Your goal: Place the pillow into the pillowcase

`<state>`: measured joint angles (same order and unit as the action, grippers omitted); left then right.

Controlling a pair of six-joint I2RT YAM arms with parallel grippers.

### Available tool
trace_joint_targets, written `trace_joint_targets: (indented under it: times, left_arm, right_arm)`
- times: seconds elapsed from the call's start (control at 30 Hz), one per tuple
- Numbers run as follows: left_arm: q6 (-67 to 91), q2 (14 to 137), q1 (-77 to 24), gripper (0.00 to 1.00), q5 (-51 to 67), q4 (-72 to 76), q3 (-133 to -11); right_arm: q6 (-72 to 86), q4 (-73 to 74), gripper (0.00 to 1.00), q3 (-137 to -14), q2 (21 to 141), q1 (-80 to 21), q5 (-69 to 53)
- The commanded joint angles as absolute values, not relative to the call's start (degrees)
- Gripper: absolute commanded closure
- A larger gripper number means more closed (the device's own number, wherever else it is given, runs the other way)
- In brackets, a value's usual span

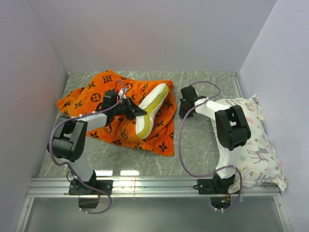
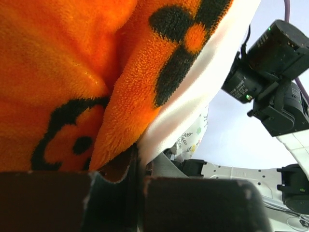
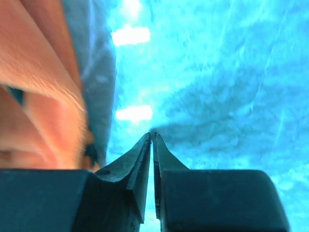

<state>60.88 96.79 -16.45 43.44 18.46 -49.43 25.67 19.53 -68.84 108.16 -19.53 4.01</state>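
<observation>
Left gripper clenched on the pillowcase edge, pillow seemingly part-way in.
The pillow sits mid-counter, its yellow-banded end poking out of the bunched orange case, the rest hidden in the folds. Right gripper hangs just beside it over bare counter, pinched closed on nothing. Roughly half done, I judge: the exposed end remains to be covered.

- Part of the pillow was covered by the pillowcase.
- Tips of the left gripper were buried in fabric.
- Close-up, the pillowcase edge was blurred.
</observation>
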Motion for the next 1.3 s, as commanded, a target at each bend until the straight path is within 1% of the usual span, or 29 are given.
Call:
trace_joint_targets:
  times: [0.0,0.03,0.07,0.1,0.2,0.23,0.27,0.3,0.37,0.47,0.57,0.63,0.77,0.83,0.9,0.97,1.1,1.17,1.27]
  left_arm:
    - [60.64,95.71,-15.20,0.99,42.89,19.94,-50.36]
    - [61.17,95.80,-15.29,0.99,44.11,20.91,-50.27]
    - [62.65,96.06,-15.29,0.99,44.73,21.88,-50.01]
    - [63.54,96.15,-15.38,0.99,45.43,24.32,-49.84]
    - [66.00,96.06,-15.82,0.99,48.07,27.24,-49.66]
    - [66.53,95.98,-15.91,0.99,48.60,28.46,-49.83]
    - [67.49,95.98,-16.08,0.99,49.56,29.00,-49.92]
    - [67.85,95.98,-16.35,1.00,49.92,29.35,-50.10]
    - [69.25,95.98,-16.52,0.99,50.79,31.19,-50.01]
    - [70.83,96.33,-16.61,0.99,51.41,33.04,-50.01]
    - [71.89,96.24,-16.61,0.99,51.94,34.27,-49.92]
    - [72.16,96.24,-16.79,1.00,52.56,35.24,-50.01]
    - [73.30,96.76,-17.22,0.99,54.23,37.17,-50.10]
    - [74.09,97.03,-17.40,1.00,54.49,38.75,-49.75]
    - [75.06,97.56,-17.32,0.99,54.75,39.81,-49.75]
    - [76.11,97.91,-17.23,1.00,55.28,40.60,-50.18]
    - [77.34,98.00,-16.96,0.99,56.16,42.27,-51.06]
    - [78.13,98.17,-16.96,0.99,56.60,42.98,-51.42]
    - [78.83,98.26,-16.96,1.00,57.13,44.11,-51.50]
  right_arm:
    - [22.50,20.67,0.79,-69.44,102.07,-21.01,-2.76]
    - [22.76,16.04,0.73,-67.26,100.30,-21.01,-5.25]
    - [24.16,13.82,0.65,-66.19,98.72,-21.09,-7.36]
    - [24.69,9.27,0.64,-64.35,96.18,-21.27,-12.60]
    - [26.98,5.81,0.54,-63.20,92.91,-23.64,-15.37]
    - [27.42,4.58,0.52,-62.76,92.38,-24.51,-15.03]
    - [27.51,3.79,0.46,-62.49,91.85,-26.52,-15.03]
    - [27.60,2.91,0.43,-62.14,91.67,-27.41,-14.51]
    - [28.12,0.62,0.41,-61.70,93.07,-29.35,-12.58]
    - [30.14,0.00,0.40,-63.63,98.77,-29.62,-10.81]
    - [32.51,-4.12,0.39,-64.95,103.25,-29.71,-11.51]
    - [33.22,-7.53,0.35,-64.60,104.32,-29.79,-11.51]
    - [34.62,-11.24,0.34,-64.86,106.61,-30.06,-9.85]
    - [35.24,-12.39,0.35,-65.30,107.57,-30.06,-8.70]
    - [35.94,-11.78,0.42,-65.57,108.45,-30.06,-8.79]
    - [35.16,-11.95,0.47,-64.34,107.67,-29.97,-9.66]
    - [32.44,-10.03,0.47,-58.47,102.58,-29.27,-12.82]
    - [30.85,-8.97,0.47,-56.17,98.01,-27.87,-14.06]
    - [27.71,-7.30,0.47,-52.56,93.44,-27.33,-12.67]
